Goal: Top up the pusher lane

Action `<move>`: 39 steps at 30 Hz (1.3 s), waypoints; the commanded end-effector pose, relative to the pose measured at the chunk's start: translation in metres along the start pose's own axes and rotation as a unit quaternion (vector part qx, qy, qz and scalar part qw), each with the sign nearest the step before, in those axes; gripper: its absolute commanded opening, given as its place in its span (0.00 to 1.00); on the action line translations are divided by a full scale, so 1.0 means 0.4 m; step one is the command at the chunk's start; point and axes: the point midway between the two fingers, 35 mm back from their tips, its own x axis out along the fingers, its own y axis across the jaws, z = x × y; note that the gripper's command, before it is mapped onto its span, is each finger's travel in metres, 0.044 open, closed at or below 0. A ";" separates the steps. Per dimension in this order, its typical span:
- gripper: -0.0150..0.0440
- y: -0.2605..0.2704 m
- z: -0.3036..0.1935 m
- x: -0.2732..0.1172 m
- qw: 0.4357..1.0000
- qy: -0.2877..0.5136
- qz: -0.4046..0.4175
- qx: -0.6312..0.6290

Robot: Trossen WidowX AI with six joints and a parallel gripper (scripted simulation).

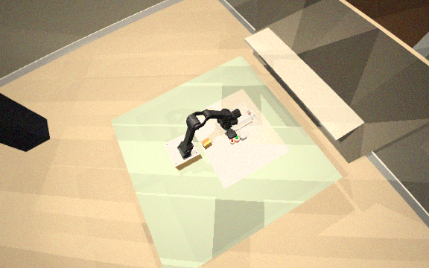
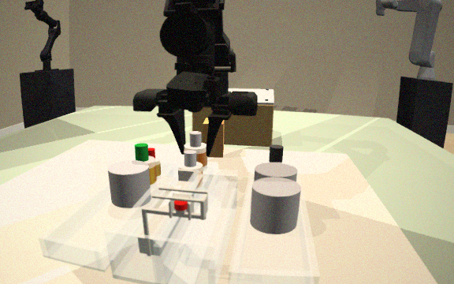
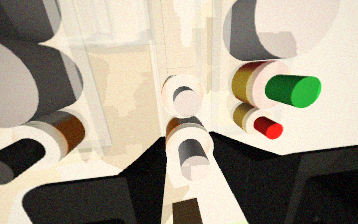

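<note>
My gripper (image 2: 196, 154) (image 3: 187, 138) is shut on a loose amber jar (image 2: 201, 155) (image 3: 174, 131) with a white lid and grey cap. The jar is upright between the fingertips, close to the robot side of the matching lane jar (image 2: 190, 166) (image 3: 182, 86), which has the same grey cap. Their lids show apart in the wrist view; whether the jars touch is unclear. The grey pusher plate (image 2: 187, 175) stands behind the lane jar. The lane has clear walls. The held jar's base and the low front stop are hidden, so its height above the lane floor cannot be told.
A green-capped jar (image 2: 141, 151) (image 3: 292, 90) and a red-capped jar (image 2: 151, 153) (image 3: 268, 128) stand to one side, near a grey cylinder (image 2: 129, 185). A black-capped jar (image 2: 276, 154) (image 3: 12, 160) and two grey cylinders stand opposite. An orange block (image 1: 206, 143) is near the base.
</note>
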 end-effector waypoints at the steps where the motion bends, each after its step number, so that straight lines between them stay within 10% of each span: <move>1: 0.25 0.003 0.021 -0.006 1.000 -0.014 0.003 -0.001; 39: 0.25 0.003 0.034 -0.007 1.000 -0.015 0.003 -0.001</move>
